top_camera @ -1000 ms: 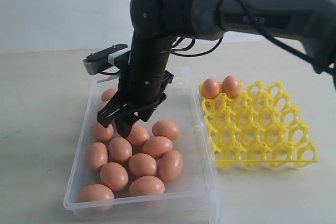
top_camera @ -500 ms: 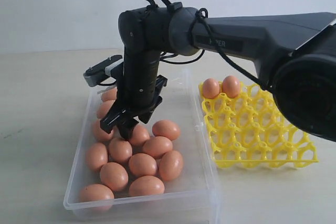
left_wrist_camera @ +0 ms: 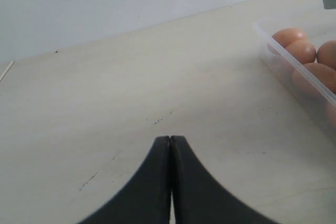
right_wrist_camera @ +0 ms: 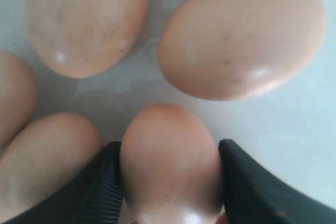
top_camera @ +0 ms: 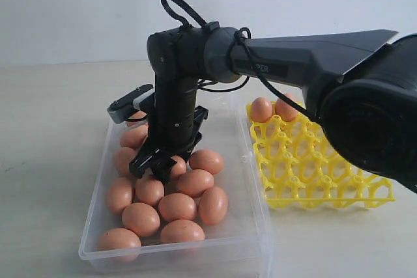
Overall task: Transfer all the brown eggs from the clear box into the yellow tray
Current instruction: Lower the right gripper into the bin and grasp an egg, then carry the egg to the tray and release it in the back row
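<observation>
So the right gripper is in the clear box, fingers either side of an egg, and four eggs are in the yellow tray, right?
Not four: the exterior view shows two eggs in the yellow tray, side by side at its back edge. The rest stands: the right gripper is in the clear box, fingers either side of an egg.

Bright and evenly lit, with soft, faint shadows under the brown eggs (top_camera: 177,206) and small white glints on their shells up close. Blurred on the bulky black arm joint (top_camera: 371,122) at the exterior view's right edge, and soft on the nearest egg (right_wrist_camera: 170,166) in the right wrist view. Pale and slightly washed out across the table (left_wrist_camera: 105,103) in the left wrist view.
</observation>
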You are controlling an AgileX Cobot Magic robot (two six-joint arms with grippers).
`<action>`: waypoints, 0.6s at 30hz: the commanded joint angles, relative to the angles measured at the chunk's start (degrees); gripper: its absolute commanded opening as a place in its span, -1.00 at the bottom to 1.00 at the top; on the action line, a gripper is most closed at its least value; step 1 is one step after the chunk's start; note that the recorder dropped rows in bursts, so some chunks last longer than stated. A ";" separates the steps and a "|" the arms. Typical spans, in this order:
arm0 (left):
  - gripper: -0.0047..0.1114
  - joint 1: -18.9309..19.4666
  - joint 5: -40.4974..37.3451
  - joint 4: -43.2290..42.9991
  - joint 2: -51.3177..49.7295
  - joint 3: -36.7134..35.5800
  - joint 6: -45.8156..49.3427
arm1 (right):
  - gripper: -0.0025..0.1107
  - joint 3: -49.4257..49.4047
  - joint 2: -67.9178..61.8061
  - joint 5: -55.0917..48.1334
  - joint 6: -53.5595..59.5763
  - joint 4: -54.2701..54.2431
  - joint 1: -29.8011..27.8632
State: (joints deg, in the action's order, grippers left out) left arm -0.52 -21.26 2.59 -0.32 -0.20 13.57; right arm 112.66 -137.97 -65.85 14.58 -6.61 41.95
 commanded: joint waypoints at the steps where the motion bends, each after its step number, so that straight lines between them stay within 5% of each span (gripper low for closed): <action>1: -0.92 -0.14 0.42 0.25 0.32 0.20 -0.02 | -0.96 -0.44 3.80 4.55 0.36 -0.67 -1.00; 12: -0.92 -0.14 0.42 0.25 0.32 0.20 -0.02 | -0.96 -34.91 31.04 50.42 -7.57 2.71 -10.23; 18: -0.92 -0.14 0.42 0.25 0.32 0.20 -0.02 | -0.96 -49.08 39.45 64.17 -9.93 2.71 -18.26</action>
State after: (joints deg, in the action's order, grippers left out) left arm -0.52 -21.26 2.59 -0.32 -0.20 13.57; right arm 68.86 -101.59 -9.23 5.78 -4.42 27.23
